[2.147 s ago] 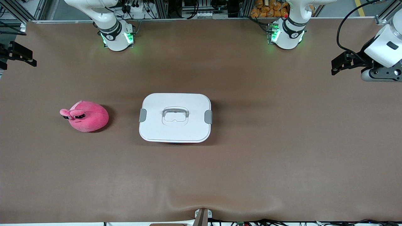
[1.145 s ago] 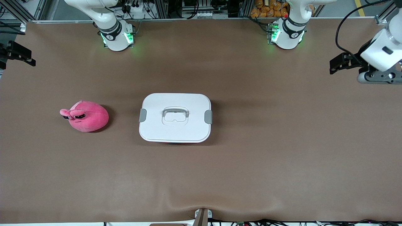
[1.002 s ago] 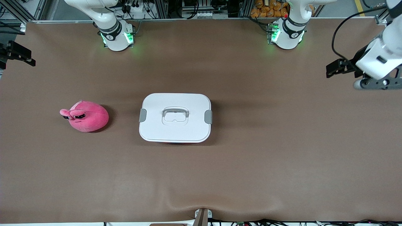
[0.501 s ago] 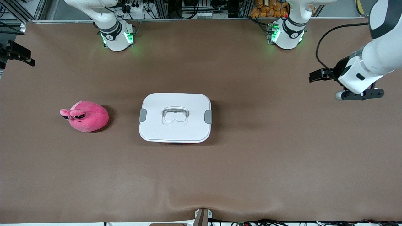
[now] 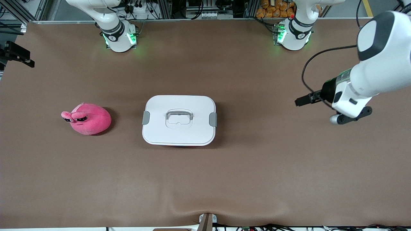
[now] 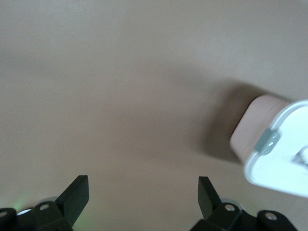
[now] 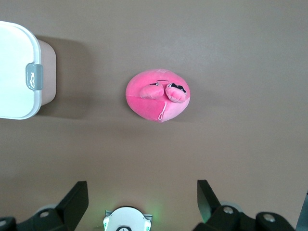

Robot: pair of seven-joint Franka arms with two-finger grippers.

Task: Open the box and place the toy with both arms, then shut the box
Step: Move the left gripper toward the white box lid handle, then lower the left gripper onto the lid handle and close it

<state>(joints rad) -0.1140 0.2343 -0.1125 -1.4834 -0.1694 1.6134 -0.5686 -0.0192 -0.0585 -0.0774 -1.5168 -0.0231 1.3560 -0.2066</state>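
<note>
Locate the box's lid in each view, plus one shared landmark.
Front view: white lid mid-table, shut on the box.
Left wrist view: one corner of it at the picture's edge.
Right wrist view: one end of it at the picture's edge.
Shared landmark: grey side clip, its twin.

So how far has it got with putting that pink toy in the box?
Nothing is finished. The box is shut, its white lid on and both grey clips down; the pink plush toy lies on the table toward the right arm's end. The left gripper, open, is swinging in over bare table toward the box. The right gripper waits open above the toy. Unclipping, lifting, loading and closing remain.
</note>
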